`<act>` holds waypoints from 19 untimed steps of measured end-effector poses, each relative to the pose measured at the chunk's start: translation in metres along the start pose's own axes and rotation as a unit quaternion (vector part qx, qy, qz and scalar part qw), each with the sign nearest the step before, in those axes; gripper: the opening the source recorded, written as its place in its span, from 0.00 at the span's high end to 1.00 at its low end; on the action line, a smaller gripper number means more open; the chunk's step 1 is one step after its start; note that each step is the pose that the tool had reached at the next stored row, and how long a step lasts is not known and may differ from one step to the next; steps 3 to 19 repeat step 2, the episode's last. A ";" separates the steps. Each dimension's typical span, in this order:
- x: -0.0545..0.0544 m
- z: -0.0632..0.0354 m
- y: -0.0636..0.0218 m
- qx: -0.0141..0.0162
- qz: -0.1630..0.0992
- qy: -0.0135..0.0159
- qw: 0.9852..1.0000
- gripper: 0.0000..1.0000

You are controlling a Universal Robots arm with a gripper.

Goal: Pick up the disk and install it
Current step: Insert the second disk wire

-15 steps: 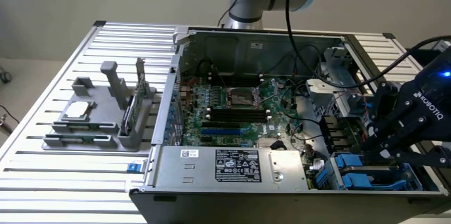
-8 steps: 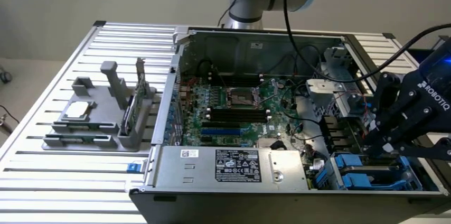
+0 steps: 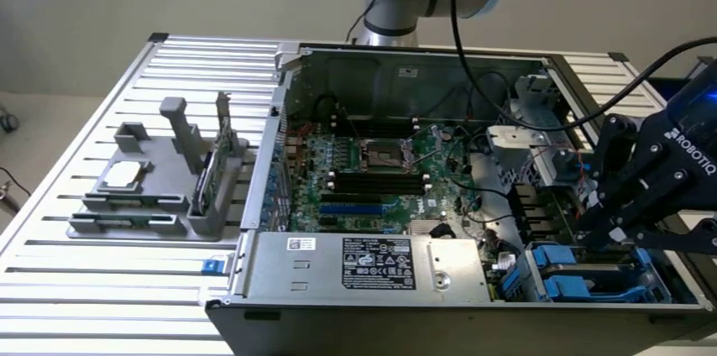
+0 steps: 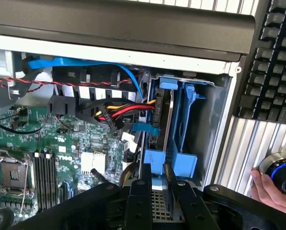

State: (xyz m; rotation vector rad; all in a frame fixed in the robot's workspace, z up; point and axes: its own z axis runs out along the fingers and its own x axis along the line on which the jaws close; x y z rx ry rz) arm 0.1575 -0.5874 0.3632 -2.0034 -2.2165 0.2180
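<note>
Presently: Drive at Bay, Seating Stage

Item: the disk, blue-bracketed, standing on edge in the drive bay at the open computer case's near corner on the exterior view's right.
Tool: fingers narrowed and empty above the drive bay.
Adjacent: bundled power cables, motherboard, a person's hand on a knob.
Handling note, as judgement: keep the drive square to its rails, press evenly, and stay clear of the cables.
</note>
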 end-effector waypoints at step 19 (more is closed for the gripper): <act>0.000 -0.0001 0.0000 0.000 -0.001 0.000 1.000 0.76</act>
